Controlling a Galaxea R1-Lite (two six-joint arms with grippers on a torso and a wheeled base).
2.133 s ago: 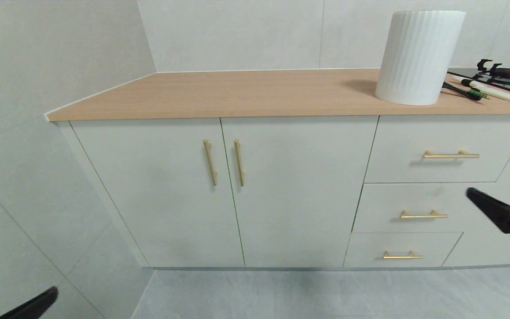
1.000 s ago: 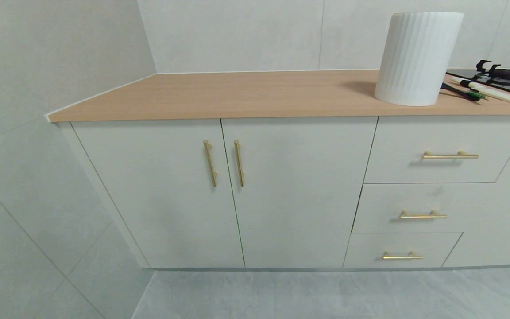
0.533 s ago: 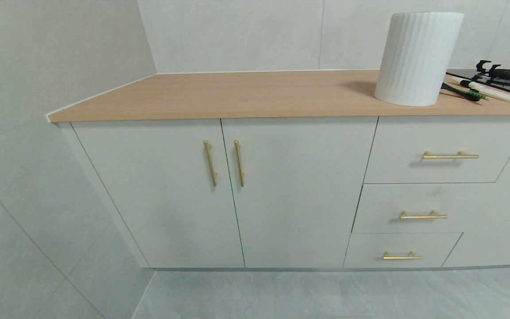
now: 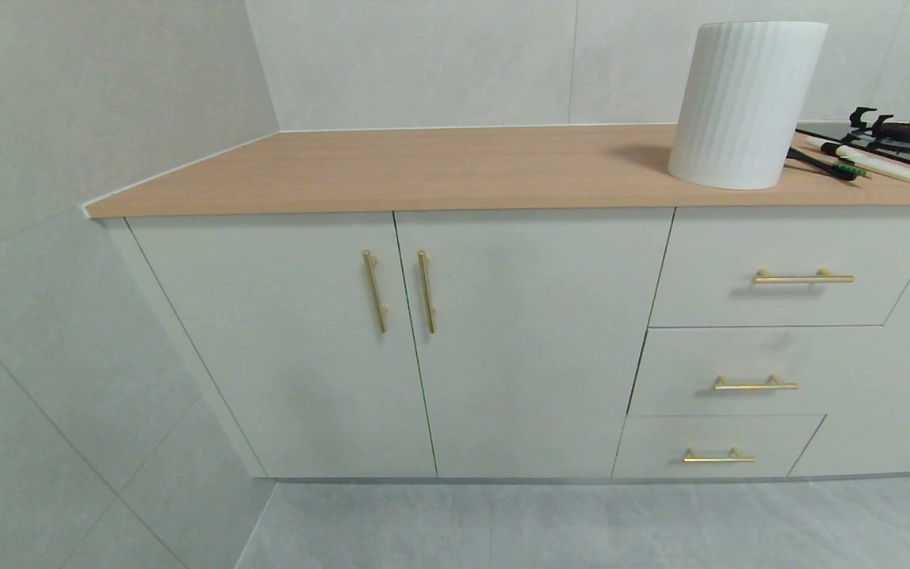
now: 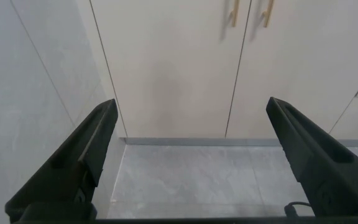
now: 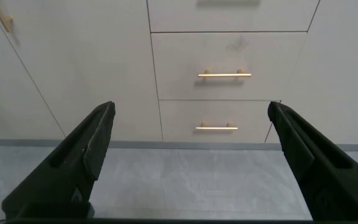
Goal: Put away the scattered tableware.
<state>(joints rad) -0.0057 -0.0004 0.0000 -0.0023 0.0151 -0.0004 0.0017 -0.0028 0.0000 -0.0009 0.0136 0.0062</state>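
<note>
Tableware pickup hasn't started, far as I can judge, so the smart move is lifting an arm to the wooden countertop (image 4: 423, 170), steering clear of the white ribbed canister (image 4: 743, 103), and taking one piece at a time. Left gripper (image 5: 191, 102) and right gripper (image 6: 191, 106) are both spread wide and empty, well below the canister by the cabinet fronts (image 4: 534, 340). Just beside the canister, toward the gas hob (image 4: 909, 134), lie a white-bladed knife (image 4: 889, 168) and a smaller black-and-green utensil (image 4: 826, 163), well apart from either claw.
</note>
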